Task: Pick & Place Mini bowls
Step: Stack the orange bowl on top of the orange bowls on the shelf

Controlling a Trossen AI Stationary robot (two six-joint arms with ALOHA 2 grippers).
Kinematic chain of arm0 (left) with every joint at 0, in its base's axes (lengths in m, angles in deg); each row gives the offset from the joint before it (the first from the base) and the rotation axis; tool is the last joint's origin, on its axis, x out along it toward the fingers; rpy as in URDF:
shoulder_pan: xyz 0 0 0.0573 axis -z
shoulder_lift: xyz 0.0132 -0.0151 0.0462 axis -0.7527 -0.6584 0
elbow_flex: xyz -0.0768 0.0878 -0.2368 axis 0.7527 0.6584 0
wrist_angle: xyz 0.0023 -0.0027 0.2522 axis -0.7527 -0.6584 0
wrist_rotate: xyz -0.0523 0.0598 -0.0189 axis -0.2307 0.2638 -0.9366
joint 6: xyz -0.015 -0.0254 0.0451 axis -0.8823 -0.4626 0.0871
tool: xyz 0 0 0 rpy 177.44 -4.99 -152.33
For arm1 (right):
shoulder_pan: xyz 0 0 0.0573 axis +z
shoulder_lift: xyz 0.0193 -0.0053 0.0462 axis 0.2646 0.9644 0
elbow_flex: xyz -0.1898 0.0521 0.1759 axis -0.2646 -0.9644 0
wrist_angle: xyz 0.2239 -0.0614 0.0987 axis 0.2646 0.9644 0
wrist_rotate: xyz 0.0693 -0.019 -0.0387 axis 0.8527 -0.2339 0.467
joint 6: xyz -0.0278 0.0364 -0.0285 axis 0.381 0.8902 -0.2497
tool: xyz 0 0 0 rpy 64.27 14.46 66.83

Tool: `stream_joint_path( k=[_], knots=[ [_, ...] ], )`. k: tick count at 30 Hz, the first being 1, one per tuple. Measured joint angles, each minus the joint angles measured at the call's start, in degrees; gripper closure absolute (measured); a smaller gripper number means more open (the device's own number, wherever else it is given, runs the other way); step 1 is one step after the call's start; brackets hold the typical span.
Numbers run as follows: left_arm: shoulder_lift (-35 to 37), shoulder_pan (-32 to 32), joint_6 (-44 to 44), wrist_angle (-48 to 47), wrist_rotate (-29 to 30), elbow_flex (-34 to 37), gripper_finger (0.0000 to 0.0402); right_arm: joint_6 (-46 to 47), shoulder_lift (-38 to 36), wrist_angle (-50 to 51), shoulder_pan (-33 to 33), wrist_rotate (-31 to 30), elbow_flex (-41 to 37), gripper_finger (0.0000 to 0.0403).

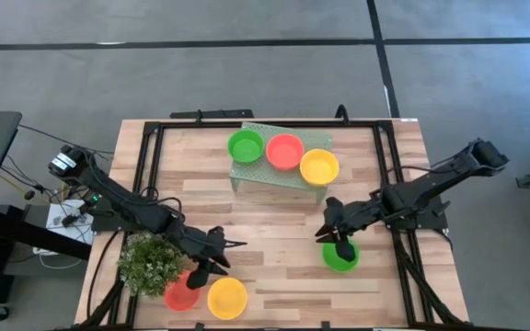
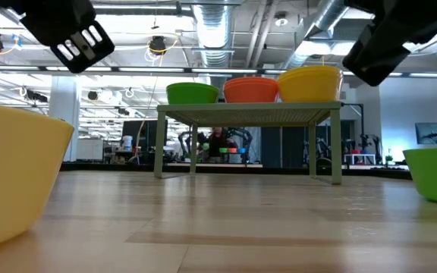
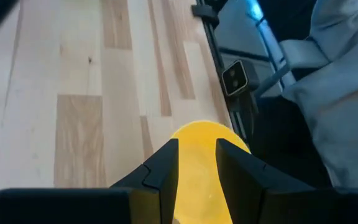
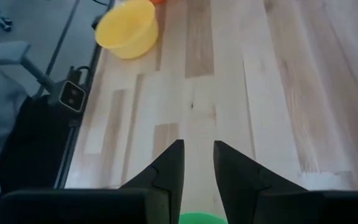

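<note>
Six bowls: three on the pale green rack (image 1: pixel 279 170), namely a green bowl on the rack (image 1: pixel 245 145), a red bowl on the rack (image 1: pixel 284 151) and a yellow bowl on the rack (image 1: pixel 319 166); three lower on the surface (image 1: pixel 274 248).
Left tool (image 1: pixel 219 254): fingers parted with nothing between them, above the near yellow bowl (image 1: pixel 227 298), with a red bowl (image 1: pixel 181 292) just beside it.
Right tool (image 1: pixel 336 230): fingers parted, gripping nothing, over the near green bowl (image 1: pixel 340 256).
Risk, left: a descent off the rim could tip the yellow bowl or shove it into the red one; the bushy plant (image 1: pixel 151 261) stands close enough to be brushed.
Risk, right: the light bowl may slide away rather than be pinched.
Surface: pale wood planks, black rails along the edges.
Room: grey floor; in the low view, a lit hall with ceiling ducts behind the rack.
</note>
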Motion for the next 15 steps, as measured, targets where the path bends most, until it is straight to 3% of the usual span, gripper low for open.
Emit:
stream_joint_path(
  k=[7,15],
  knots=[
    [0.04,0.82,4.36,-21.38,-1.54,-5.2,0.0293,0.48,2.83,-0.69,-0.02,0.0,0.02,0.0321],
    [0.04,2.68,7.74,-27.06,-6.09,-5.24,0.0293,0.46,5.32,-5.23,-0.07,0.0,0.02,0.0321]
  ],
)
